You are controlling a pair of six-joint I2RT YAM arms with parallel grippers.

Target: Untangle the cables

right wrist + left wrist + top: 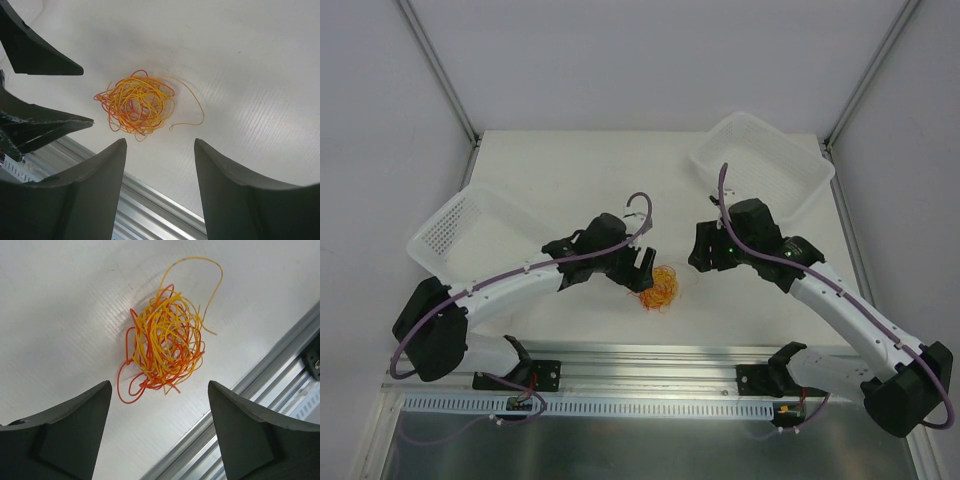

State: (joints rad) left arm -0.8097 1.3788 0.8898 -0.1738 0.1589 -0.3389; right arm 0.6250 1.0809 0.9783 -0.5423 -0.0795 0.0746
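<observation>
The cables (660,288) lie as one small tangle of thin yellow-orange and red-orange strands on the white table, between both grippers. In the left wrist view the cables (167,342) sit just beyond my open, empty left gripper (160,385), with a yellow loop sticking out at the top. In the right wrist view the cables (135,105) lie ahead and left of my open, empty right gripper (160,141), with one loose yellow end trailing right. From above, the left gripper (640,266) is just left of the tangle and the right gripper (704,254) is to its upper right. Neither touches it.
A white mesh basket (460,225) stands at the left and another (765,160) at the back right. An aluminium rail (660,355) runs along the near table edge, close to the tangle. The left gripper's dark fingers (45,67) show in the right wrist view.
</observation>
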